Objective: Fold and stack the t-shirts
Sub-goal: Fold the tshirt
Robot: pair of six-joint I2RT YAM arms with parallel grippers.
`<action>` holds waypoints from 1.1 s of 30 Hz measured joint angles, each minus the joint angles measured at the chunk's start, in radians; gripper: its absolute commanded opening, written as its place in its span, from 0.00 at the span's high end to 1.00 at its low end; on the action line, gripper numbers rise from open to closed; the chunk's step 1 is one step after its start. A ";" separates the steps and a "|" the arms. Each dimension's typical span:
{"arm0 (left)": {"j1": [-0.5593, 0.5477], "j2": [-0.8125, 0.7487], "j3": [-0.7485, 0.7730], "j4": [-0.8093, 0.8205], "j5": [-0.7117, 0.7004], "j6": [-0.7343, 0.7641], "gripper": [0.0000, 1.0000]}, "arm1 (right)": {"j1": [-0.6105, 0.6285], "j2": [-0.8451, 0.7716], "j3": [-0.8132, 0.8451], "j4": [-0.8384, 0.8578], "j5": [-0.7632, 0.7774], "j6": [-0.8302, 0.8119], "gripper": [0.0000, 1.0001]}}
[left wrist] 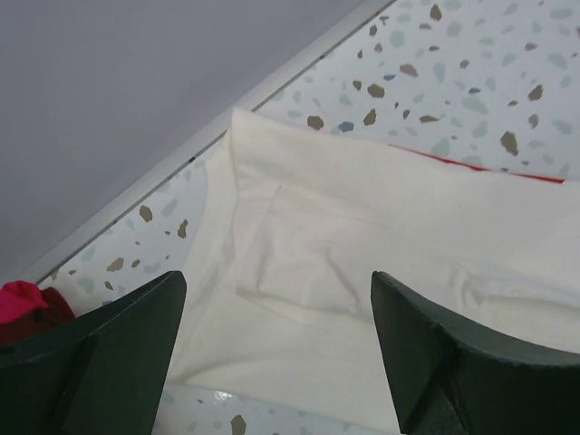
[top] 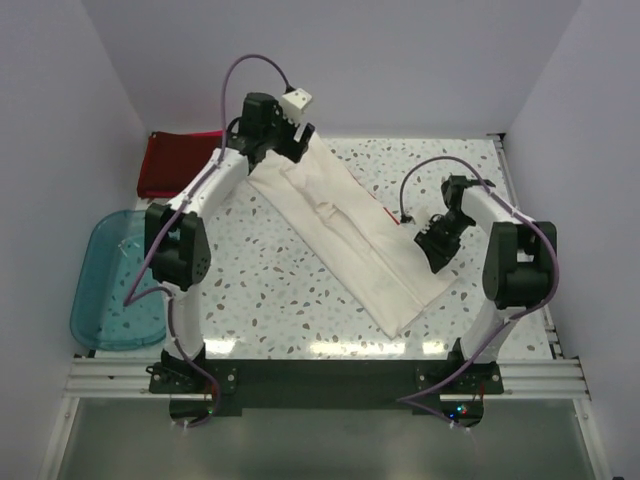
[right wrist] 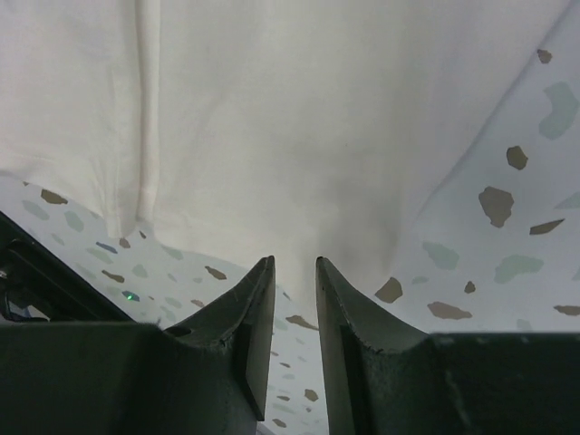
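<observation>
Your cream-white t-shirt (top: 340, 230) lies on the desk (top: 270, 290) as a long narrow strip. It runs on a slant from the far left, under your left pincer (top: 290, 140), down toward the near right. A thin red edge (top: 378, 212) peeks out along its right side, most likely the print panel tucked under.

The left pincer stands wide above the far end of the strip with nothing between its fingers. The left wrist view shows flat cloth with a hem fold below. Your right pincer (right wrist: 294, 263) is narrow, set at the strip's right edge. The cloth draws in to a point at its tips, so it looks pinched there, though only a thin bite shows.

Expect this shirt to handle as light, limp cloth. It will sag, drag on the desk and lose its fold if you lift it from one spot. Take it at the hems or corners of the strip's short ends, one pincer to each. Catch every layer at once so the tucked side does not fall open.

The dark red t-shirt (top: 180, 165) sits at the far left corner, well apart from the strip. A bit of pink cloth (left wrist: 20, 301) shows beside it in the left wrist view. The teal tub (top: 90, 250) hangs off the desk's left side, and nothing shows inside it.
</observation>
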 measured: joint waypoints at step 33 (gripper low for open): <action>-0.002 0.265 0.077 -0.377 0.025 -0.089 0.69 | 0.184 -0.164 -0.053 -0.099 -0.068 -0.071 0.81</action>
